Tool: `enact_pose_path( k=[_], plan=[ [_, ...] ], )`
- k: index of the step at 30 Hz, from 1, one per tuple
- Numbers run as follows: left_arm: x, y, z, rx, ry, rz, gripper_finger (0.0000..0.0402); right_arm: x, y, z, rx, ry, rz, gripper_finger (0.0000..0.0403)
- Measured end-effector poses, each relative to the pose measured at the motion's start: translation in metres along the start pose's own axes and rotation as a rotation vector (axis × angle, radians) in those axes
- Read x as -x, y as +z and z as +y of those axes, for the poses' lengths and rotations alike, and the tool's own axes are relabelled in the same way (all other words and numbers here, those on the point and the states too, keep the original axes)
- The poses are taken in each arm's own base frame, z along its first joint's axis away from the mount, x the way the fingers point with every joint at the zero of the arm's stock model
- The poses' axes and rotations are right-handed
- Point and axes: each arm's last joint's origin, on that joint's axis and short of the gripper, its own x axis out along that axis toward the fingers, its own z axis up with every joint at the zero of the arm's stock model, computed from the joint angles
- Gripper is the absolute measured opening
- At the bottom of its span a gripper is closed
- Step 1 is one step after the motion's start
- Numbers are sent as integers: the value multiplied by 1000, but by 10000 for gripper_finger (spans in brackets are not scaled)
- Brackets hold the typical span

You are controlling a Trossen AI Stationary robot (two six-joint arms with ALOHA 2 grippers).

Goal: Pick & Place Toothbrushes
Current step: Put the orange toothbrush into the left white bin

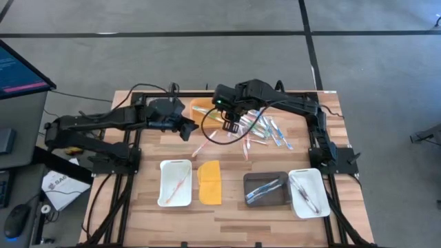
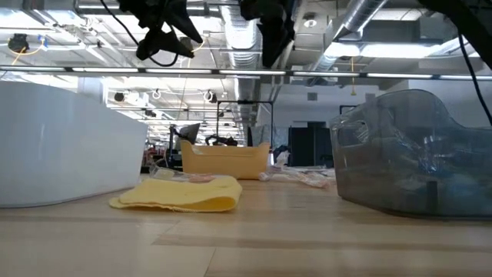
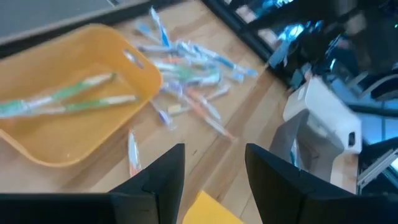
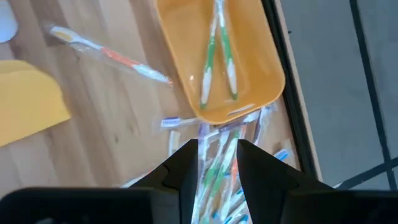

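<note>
The desk [image 1: 227,210] carries sorting trays, so colours can be kept apart. The orange tray [image 4: 217,56], just beyond the right gripper [image 4: 217,163], holds two green toothbrushes [image 4: 217,53]. Its narrowly parted, empty jaws hang over the loose pile [image 1: 265,131]. The left gripper [image 3: 214,168] waits beside, jaws parted, empty.

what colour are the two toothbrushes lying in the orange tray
Green and white. The toothbrushes lie side by side in the orange tray, clearest in the right wrist view.

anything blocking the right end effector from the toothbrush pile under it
Nothing visible does. The right end effector hangs open directly above the loose pile of thin wrapped plastic toothbrushes on the wooden table, beside the orange plastic tray, with only air between.
</note>
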Motion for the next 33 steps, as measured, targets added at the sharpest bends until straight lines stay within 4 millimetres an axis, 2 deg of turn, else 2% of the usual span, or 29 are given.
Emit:
enact_pose_path(
  k=[5,9,13,17,21,27,33],
  plan=[
    [-15,-9,-8,17,-1,56,163,21,-7,15,-3,17,-26,106],
    [-32,-21,-18,29,0,117,163,51,-18,23,-12,36,-81,106],
    [-50,-35,-29,21,5,156,163,91,-35,26,-65,30,-173,106],
    [-59,-47,-42,39,6,152,162,135,-56,26,-124,-27,-317,106],
    [-66,-51,-54,29,29,147,148,168,-74,26,-206,-47,-449,106],
    [-81,-47,-67,-40,65,206,107,195,-89,37,-304,-70,-581,106],
    [-91,-32,-75,-115,131,380,87,211,-108,62,-399,-233,-689,106]
  ],
)
